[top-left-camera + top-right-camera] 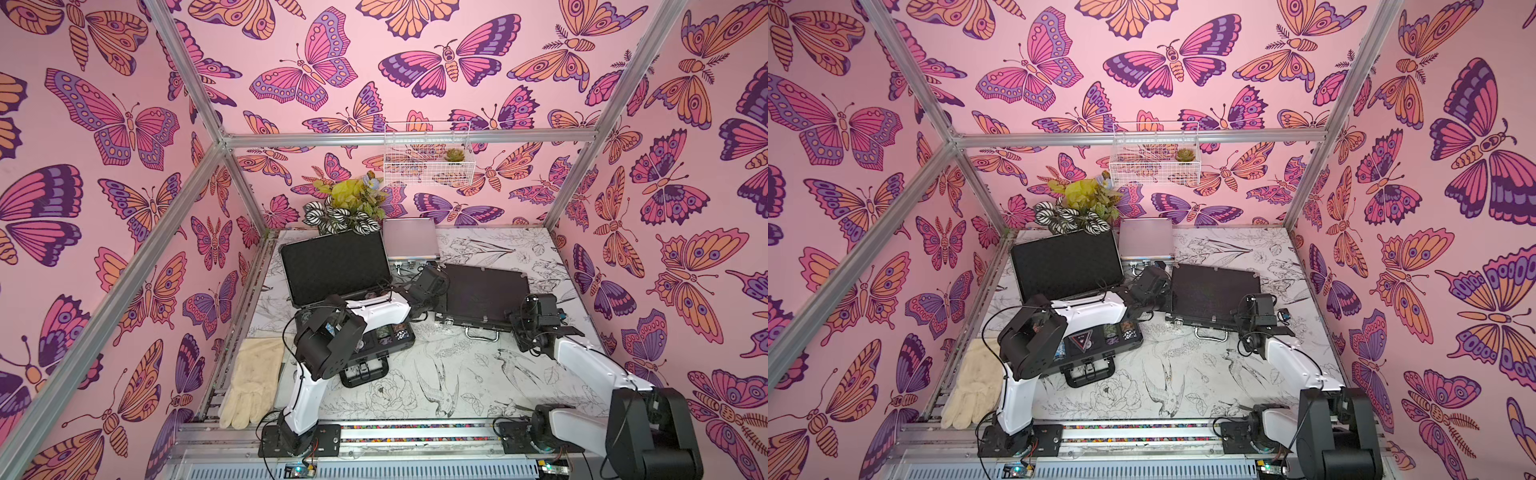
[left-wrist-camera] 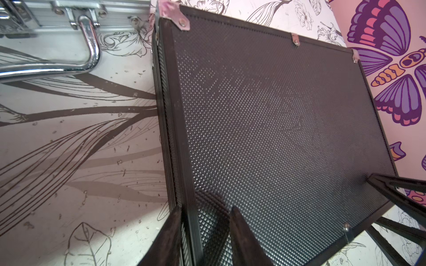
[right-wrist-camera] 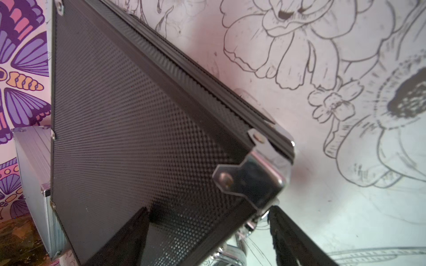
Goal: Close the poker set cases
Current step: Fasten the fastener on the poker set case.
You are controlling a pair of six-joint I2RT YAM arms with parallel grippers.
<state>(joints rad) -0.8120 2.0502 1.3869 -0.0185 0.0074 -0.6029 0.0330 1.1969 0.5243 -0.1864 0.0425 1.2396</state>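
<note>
In both top views the flat black silver-trimmed case (image 1: 484,293) (image 1: 1214,291) lies with its lid down. My left gripper (image 2: 206,208) is open astride its left rim, one finger beside the side wall and one over the dimpled lid (image 2: 276,126). My right gripper (image 3: 209,208) is open wide across the front right corner (image 3: 253,182), one finger above the lid and one past the front edge. The large dark-grey case stands open, its foam lid (image 1: 336,268) upright, its chip-filled base (image 1: 395,334) partly hidden by my left arm. The small silver case (image 1: 409,239) lies shut at the back.
The silver case's chrome handle (image 2: 90,46) lies close to the black case's far corner. A cream glove (image 1: 253,382) rests at the front left. Potted plants (image 1: 345,208) stand behind the large case, to the left of a wire basket (image 1: 428,153) on the wall. Pink walls enclose the table.
</note>
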